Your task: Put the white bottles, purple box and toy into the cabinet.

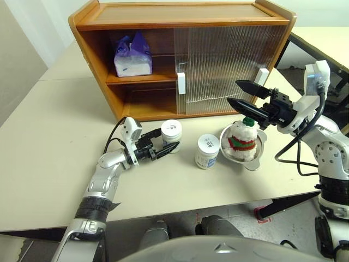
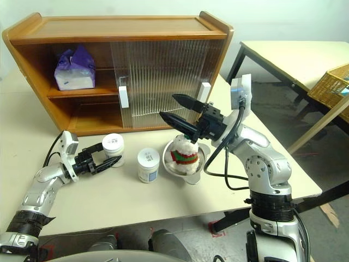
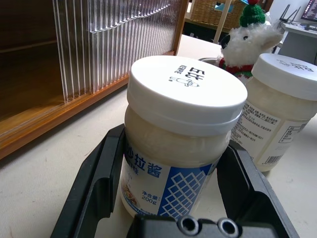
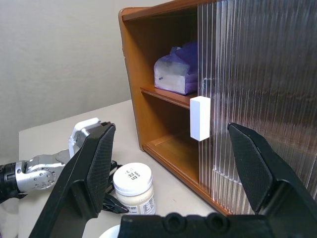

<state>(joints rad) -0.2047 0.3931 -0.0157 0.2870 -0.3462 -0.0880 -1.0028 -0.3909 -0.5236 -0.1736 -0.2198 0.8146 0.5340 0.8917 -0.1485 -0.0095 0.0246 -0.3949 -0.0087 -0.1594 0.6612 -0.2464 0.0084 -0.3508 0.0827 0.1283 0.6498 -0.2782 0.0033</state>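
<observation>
Beige tabletop [image 1: 43, 164] is bearing the cabinet [image 1: 180, 16] at twelve o'clock, the purple box [image 1: 132, 57] lying on its upper shelf. Left gripper [image 1: 163, 146] is straddling one white bottle [image 1: 171, 131], fingers closed against its sides; the other bottle [image 1: 208, 150] is standing at its three o'clock. Right gripper [image 1: 244, 94] is hovering wide over the toy [image 1: 242, 139] sitting in a steel bowl [image 1: 256, 161].

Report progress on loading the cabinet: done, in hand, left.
Done: the purple box sits on the upper shelf of the cabinet. In hand: the left gripper has its fingers around one white bottle on the table, not lifted. Left: that bottle, the second white bottle and the toy in the steel bowl. The right gripper hangs open above the toy.
</observation>
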